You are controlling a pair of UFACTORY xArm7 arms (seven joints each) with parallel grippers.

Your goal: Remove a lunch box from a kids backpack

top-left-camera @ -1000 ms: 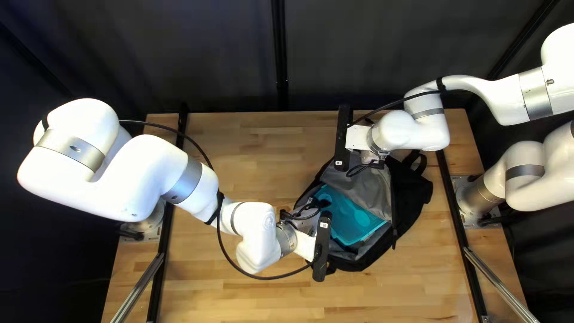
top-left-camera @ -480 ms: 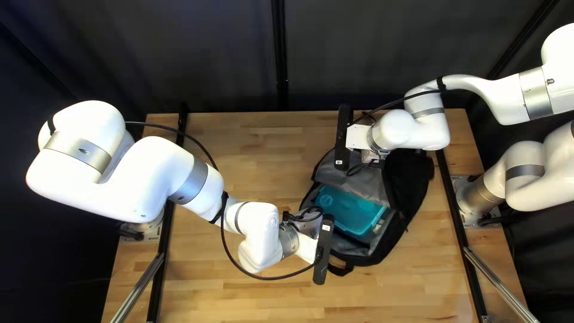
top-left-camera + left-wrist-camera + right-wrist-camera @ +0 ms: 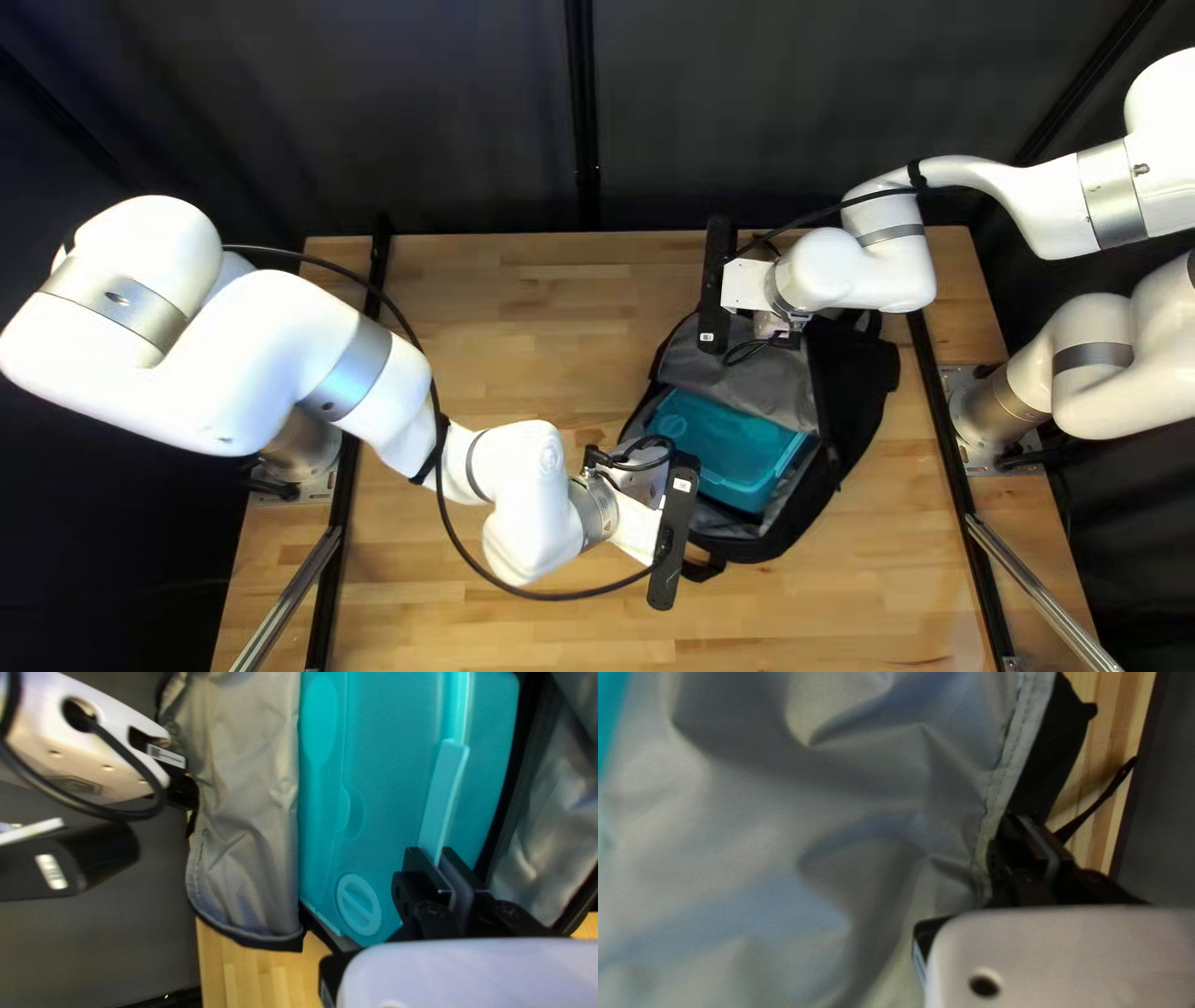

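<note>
Pinching the light strip of the teal lunch box (image 3: 722, 448): one left hand (image 3: 645, 473). Pinching black edge cloth of the open backpack (image 3: 859, 405): one right hand (image 3: 774, 326). Lunch box: inside backpack, beside grey flap (image 3: 759, 373); backpack on wooden bench (image 3: 523, 299).

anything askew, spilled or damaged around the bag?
One thing: the light teal strip on the lunch box slants off the ridge it meets, its end held in the left gripper. Probably pulled askew by the grip, not broken. No spill or damage visible.
</note>
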